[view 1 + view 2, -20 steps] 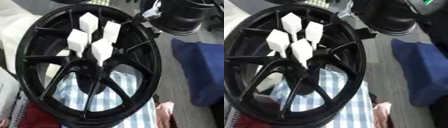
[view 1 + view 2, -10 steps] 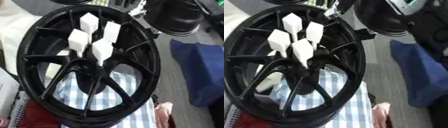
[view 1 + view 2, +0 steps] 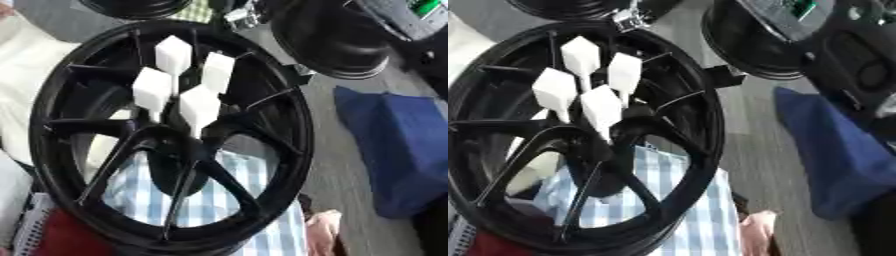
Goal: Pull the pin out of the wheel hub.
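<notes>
While the black wheel hub (image 3: pixel 166 135) fills the middle of both views, tilted with its spoked face toward the camera, four white block-headed pins (image 3: pixel 199 106) stand out of its centre in a tight cluster, their stems set into the hub's core. Blue-and-white checked cloth (image 3: pixel 219 197) shows through the lower spokes. A second black wheel (image 3: pixel 337 42) lies beyond the upper right rim, and a blue cushion-like object (image 3: pixel 394 150) sits to the right on the grey floor. A dark robot arm (image 3: pixel 859 65) enters at the upper right; the right hand shows by the wheel's upper rim, but whether its fingers are spread or curled cannot be told
</notes>
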